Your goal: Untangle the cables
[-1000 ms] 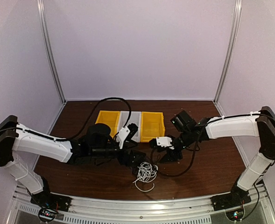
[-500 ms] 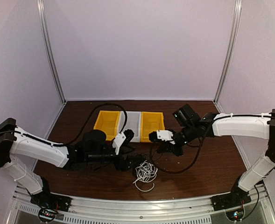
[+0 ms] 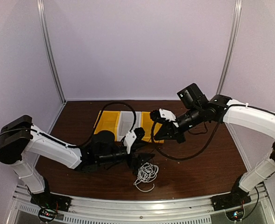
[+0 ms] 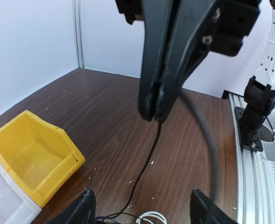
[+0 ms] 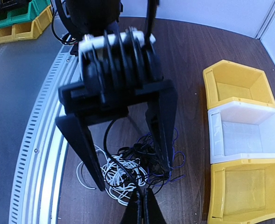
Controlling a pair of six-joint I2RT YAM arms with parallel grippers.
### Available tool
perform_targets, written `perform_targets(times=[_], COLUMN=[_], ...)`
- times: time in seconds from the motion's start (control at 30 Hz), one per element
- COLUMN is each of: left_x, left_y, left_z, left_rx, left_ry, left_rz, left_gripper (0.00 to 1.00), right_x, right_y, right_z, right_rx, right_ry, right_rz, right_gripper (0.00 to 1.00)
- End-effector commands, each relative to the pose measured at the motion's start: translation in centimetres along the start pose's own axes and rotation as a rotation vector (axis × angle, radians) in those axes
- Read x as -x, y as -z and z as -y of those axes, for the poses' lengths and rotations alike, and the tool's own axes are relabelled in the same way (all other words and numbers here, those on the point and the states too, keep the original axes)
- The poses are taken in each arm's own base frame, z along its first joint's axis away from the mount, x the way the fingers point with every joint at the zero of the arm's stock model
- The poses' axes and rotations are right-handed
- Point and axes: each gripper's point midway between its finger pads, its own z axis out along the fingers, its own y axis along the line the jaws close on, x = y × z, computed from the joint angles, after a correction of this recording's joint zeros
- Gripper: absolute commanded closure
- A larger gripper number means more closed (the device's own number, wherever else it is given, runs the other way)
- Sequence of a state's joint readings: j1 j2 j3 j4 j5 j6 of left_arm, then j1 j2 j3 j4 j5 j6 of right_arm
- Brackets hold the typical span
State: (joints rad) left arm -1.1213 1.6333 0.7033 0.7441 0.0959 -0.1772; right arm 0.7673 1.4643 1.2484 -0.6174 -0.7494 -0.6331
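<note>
Pinching black cable [image 4: 150, 149] above tangle [image 3: 146, 172].
Right gripper [image 4: 152, 111] clamps it high to draw it free; left gripper [image 5: 134, 180] gapes over that tangle, likely to pin it.

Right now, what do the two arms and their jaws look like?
The left arm and right arm have white shells with black joints. A thick black hose loops off each. The jaws are long, black and tapered, behind a white wrist piece.
</note>
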Motion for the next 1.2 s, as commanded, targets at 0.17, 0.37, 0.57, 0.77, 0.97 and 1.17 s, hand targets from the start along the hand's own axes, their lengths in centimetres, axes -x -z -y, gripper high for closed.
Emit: perform_targets(times=[0.17,0.37,0.57,0.77,0.97,1.17], left_x=[0.0,-2.2,-3.9,-5.5,-6.9,-8.3], left_y=[-3.5,-3.9,-3.7,-2.8,-2.2,-2.0], left_z=[-1.0,-1.9,-2.2,-2.7,-3.0,-3.3], left_rx=[0.061,0.103,0.123,0.152,0.169,0.182], left_ry=[-0.036,-0.015,-0.003,0.016,0.028,0.031], left_rz=[0.107,0.077,0.039,0.007,-0.025,-0.059], left_gripper=[0.43,0.6,0.72,0.75,0.76,0.76], right_x=[7.5,11.2,15.1,18.7,21.7,22.9], right_y=[5.3,9.2,13.9,20.0,26.5,29.9], right_z=[-1.4,-1.4,-1.2,-0.9,-1.2,-1.6], right_rx=[0.029,-0.022,-0.105,-0.22,-0.318,-0.371], right_ry=[0.075,0.133,0.194,0.253,0.305,0.323], right_rz=[0.141,0.204,0.285,0.38,0.491,0.546], right_gripper=[1.0,1.0,1.0,1.0,1.0,1.0])
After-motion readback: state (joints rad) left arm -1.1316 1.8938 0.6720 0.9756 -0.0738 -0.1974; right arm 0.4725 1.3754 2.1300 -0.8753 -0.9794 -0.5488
